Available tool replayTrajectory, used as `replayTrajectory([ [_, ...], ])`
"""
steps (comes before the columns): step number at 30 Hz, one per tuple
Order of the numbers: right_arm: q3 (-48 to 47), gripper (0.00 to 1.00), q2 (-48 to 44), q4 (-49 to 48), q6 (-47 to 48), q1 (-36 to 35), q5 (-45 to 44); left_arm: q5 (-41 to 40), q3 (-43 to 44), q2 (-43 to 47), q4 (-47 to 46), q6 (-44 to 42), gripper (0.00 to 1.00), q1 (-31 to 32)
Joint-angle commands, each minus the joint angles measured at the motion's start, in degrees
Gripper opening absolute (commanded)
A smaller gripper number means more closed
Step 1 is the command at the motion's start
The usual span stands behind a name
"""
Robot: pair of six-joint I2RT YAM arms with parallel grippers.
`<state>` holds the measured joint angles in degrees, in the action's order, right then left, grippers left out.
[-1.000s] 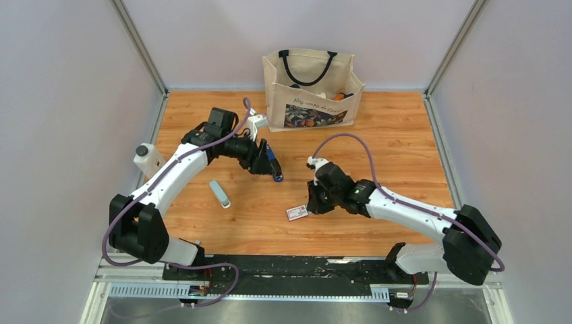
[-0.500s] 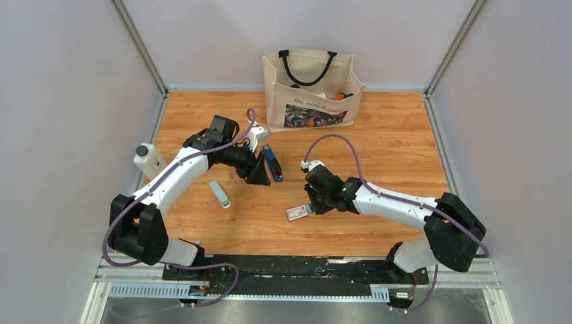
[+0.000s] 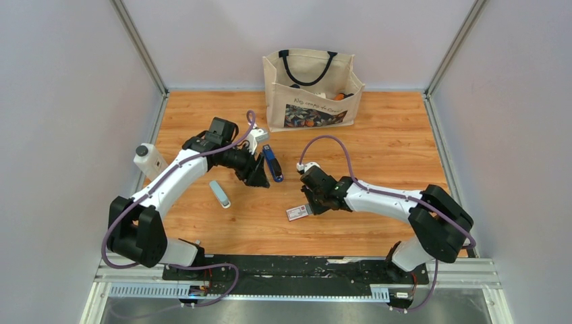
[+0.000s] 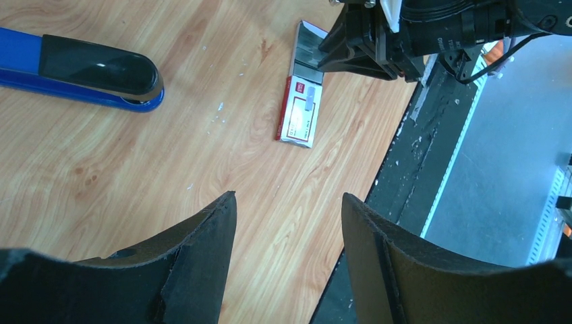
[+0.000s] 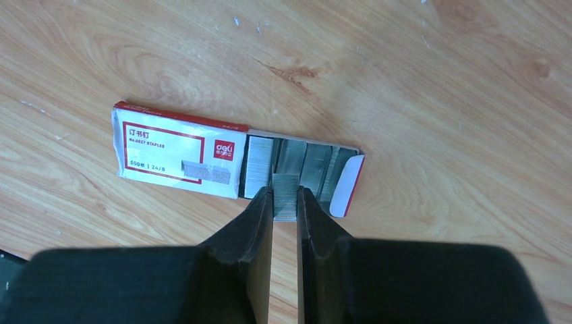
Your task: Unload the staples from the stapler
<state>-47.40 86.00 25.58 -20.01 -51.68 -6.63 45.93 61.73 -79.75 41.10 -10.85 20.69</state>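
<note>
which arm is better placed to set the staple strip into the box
Right. The right claw is shut on the staples, directly over the open tray of the staple box. The left claw is open and empty, off beside the stapler.

A lab test cell — grey panel walls (image 3: 67,101), aluminium rails (image 3: 139,47), wooden tabletop (image 3: 398,135).

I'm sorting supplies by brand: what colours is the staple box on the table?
White with a red border and red print; the staple box shows best in the right wrist view.
</note>
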Motion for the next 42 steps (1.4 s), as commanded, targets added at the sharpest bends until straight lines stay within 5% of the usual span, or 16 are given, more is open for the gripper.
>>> replayTrajectory([
  [1,-2.52,0.11,1.01,-2.82,1.03,-0.35,-2.15,0.65,-0.48,2.66,-0.76,-2.24,0.66,-0.03],
  [42,-1.73,0.19,1.19,-2.29,1.03,-0.26,-2.24,1.26,0.05,3.54,0.12,-3.03,0.68,0.23],
])
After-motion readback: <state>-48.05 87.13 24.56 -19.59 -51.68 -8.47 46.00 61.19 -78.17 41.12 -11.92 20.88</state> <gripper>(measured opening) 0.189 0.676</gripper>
